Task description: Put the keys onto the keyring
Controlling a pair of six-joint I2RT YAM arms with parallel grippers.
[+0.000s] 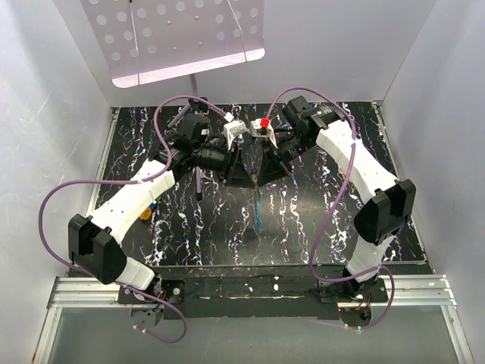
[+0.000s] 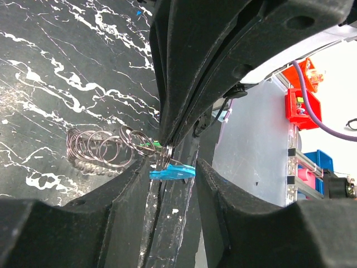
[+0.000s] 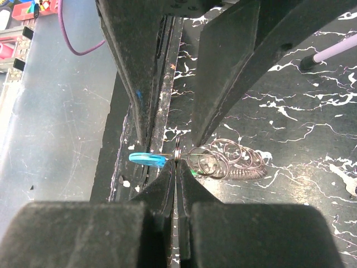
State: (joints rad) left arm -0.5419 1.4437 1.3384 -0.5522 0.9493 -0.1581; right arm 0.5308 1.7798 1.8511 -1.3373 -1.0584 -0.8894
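My two pincers meet tip to tip over the far middle of the table (image 1: 189, 227), the left pincer (image 2: 172, 166) coming in from the left and the right pincer (image 3: 175, 170) from the right. Keyring (image 3: 177, 151) stands on edge, nipped between my right fingertips. Its tag (image 2: 173, 171) lies across the gap between my left fingers; clamped or loose, can't tell. Key (image 3: 193, 172) just beside the keyring, on the side away from the tag. Past it, linked rings (image 3: 228, 156) in the air. Stand leg (image 3: 329, 53) well apart beyond them.

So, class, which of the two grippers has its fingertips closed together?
The right gripper: its fingertips meet, pinching the keyring. The left gripper keeps its fingers apart, with the light-blue tag between them.
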